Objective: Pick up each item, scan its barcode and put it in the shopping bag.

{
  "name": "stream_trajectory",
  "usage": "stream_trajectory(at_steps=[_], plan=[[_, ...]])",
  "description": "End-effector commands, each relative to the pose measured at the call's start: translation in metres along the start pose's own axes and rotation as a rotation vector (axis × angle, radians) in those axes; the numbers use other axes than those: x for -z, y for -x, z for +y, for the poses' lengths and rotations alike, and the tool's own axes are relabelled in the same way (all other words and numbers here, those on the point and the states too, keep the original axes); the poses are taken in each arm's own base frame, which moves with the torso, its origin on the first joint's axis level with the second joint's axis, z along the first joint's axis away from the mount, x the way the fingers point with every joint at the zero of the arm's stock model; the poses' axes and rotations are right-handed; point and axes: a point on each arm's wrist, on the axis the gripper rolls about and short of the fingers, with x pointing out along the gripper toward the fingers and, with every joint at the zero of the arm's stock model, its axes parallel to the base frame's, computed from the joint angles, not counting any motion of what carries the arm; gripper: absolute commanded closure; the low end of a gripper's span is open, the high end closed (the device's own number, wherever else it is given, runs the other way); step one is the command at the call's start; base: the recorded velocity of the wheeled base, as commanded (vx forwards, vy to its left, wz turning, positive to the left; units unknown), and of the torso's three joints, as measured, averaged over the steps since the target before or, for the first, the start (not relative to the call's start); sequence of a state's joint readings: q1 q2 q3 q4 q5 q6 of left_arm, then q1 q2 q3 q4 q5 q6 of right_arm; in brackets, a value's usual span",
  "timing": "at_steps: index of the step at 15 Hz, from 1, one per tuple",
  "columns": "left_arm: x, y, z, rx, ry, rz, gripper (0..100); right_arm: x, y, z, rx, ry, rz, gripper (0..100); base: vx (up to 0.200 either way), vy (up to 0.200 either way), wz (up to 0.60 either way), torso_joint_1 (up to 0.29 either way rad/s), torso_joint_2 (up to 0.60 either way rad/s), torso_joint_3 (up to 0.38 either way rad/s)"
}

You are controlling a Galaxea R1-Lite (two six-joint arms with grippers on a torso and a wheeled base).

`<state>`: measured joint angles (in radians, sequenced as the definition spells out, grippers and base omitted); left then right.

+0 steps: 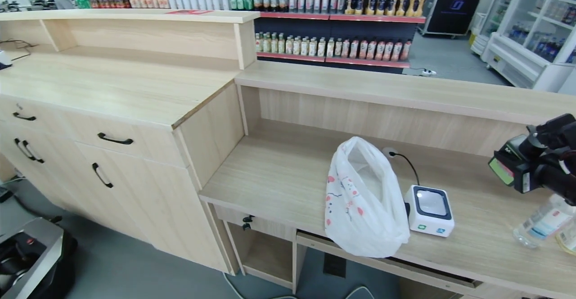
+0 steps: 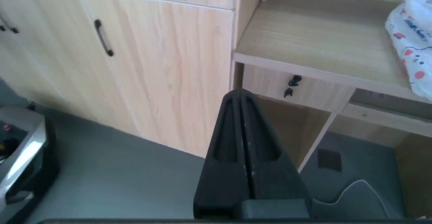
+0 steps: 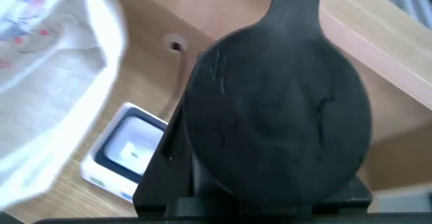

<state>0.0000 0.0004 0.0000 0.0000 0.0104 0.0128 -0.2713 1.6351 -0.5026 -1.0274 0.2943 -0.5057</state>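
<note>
Pale wood worktop [image 1: 279,177] in a shop, drink shelves [image 1: 342,2] across the top of the frame, glass coolers [image 1: 531,33] at upper right. Shopping bag [image 1: 364,209] stands open at lower centre, with the scanner [image 1: 429,209] just beside it. A clear bottle [image 1: 540,222] stands at the right edge. Right gripper [image 1: 517,168] is raised at the right edge, its jaws closed on a black round item [image 3: 277,109] with a handle. Left gripper [image 2: 246,136] hangs low over the grey floor [image 2: 121,177] by the cupboard doors [image 2: 169,62], jaws pressed together and empty.
</note>
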Motion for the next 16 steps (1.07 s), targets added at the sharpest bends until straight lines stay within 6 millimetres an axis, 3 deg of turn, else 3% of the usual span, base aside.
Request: stream_trajectory(at_steps=[1,3,7,11,16], plan=[[0.0,0.0,0.0,0.0,0.0,0.0,100,0.008,-0.031,0.013,0.007,0.0,0.017,100,0.0,0.0,0.6,0.007,0.0,-0.002],[0.0,0.0,0.0,0.0,-0.001,0.0,100,0.016,-0.058,0.016,-0.003,-0.039,0.013,100,0.0,0.0,0.6,0.002,0.0,0.005],[0.0,0.0,0.0,0.0,0.0,0.0,100,0.046,-0.105,0.027,-0.044,-0.148,0.064,100,0.0,0.0,0.0,0.0,0.0,0.0],[0.0,0.0,0.0,0.0,-0.001,0.0,100,0.072,-0.13,0.036,-0.072,-0.226,0.125,100,0.0,0.0,0.0,0.0,0.0,0.0],[0.0,0.0,0.0,0.0,0.0,0.0,100,0.087,-0.142,0.042,-0.139,-0.244,0.181,100,0.0,0.0,0.0,0.0,0.0,0.0]])
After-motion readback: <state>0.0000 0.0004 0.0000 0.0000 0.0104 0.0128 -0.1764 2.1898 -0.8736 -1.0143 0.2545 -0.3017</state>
